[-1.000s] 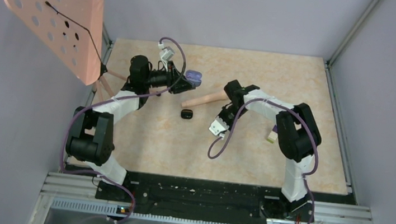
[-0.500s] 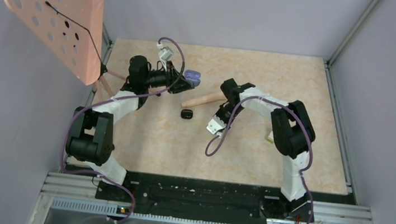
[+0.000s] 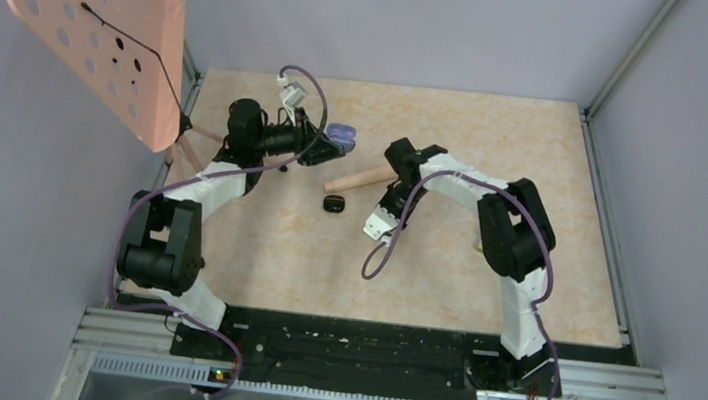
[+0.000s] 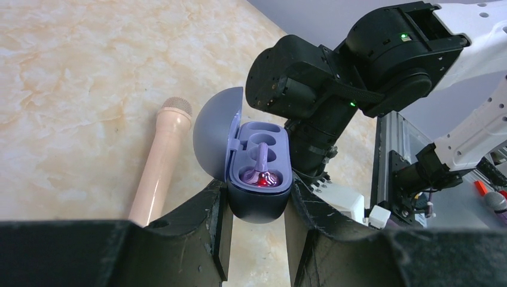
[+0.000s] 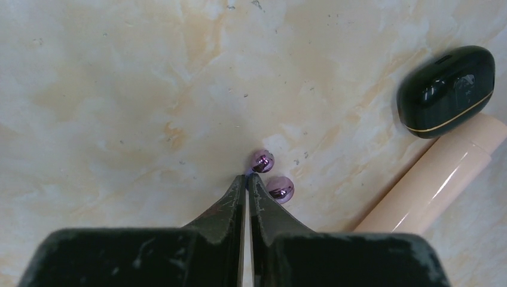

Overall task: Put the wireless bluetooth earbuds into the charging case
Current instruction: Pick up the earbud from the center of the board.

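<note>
Glossy purple earbuds, two, lie at the right gripper pinching one; left gripper clamps one open charging case.

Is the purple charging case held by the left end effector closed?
No, the purple charging case has its lid swung open, with one earbud seated inside.

Beige cylinder just beside earbuds

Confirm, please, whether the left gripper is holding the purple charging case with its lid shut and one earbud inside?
Not shut: the left wrist view shows the lid open. The left gripper does hold the purple charging case, with one earbud inside.
</note>
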You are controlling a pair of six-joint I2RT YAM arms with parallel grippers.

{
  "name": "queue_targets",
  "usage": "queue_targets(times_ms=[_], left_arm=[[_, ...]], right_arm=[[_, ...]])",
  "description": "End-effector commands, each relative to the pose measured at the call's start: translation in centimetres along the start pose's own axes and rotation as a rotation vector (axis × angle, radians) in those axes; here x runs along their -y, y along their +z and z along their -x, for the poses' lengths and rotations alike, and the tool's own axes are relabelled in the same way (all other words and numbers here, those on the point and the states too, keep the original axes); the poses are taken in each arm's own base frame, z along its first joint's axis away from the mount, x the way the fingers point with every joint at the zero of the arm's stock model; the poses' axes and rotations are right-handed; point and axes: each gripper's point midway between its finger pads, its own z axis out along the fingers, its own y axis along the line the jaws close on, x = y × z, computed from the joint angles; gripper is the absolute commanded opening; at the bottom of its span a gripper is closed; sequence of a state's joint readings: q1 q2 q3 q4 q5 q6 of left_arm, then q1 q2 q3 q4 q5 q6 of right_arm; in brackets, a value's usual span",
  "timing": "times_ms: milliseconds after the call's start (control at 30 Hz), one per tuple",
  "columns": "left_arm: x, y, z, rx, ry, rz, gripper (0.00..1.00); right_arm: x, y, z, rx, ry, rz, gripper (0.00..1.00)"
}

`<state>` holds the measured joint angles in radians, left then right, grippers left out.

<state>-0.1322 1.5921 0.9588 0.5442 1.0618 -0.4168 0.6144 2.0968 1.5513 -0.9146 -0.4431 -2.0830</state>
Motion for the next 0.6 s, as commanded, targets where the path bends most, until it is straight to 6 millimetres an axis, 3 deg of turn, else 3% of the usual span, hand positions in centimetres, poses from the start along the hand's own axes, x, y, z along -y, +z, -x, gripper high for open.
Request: queue_targets(times_ms=[0, 100, 167, 400, 500, 567], left_arm=[[1.4, -0.8, 2.0, 0.036, 0.061, -0.012, 0.0], [1.5, -0.9, 1.9, 0.036, 0.068, -0.012, 0.0], [1.5, -1.0, 1.8, 0.035, 0.074, -0.011, 0.0], [0.9, -0.4, 1.3, 0.026, 0.111, -0.045, 0.0], [1.2, 0.2, 1.5, 0.027, 0.171, -0.099, 0.0], [1.5, 0.6, 1.6, 0.025, 0.209, -0.143, 0.0]], right_arm=[[-5.6, 3.5, -0.1, -0.008, 0.067, 0.245, 0.0], [-7.4, 2.7, 1.3, 0.019, 0.174, 0.314, 0.0], [-7.1, 1.1, 2.4, 0.02, 0.327, 0.296, 0.0], [-4.5, -7.8, 6.6, 0.172, 0.909, 0.187, 0.0], [-2.7, -10.9, 6.7, 0.205, 1.193, 0.111, 0.0], [-1.2, -13.5, 6.8, 0.283, 1.293, 0.023, 0.0]])
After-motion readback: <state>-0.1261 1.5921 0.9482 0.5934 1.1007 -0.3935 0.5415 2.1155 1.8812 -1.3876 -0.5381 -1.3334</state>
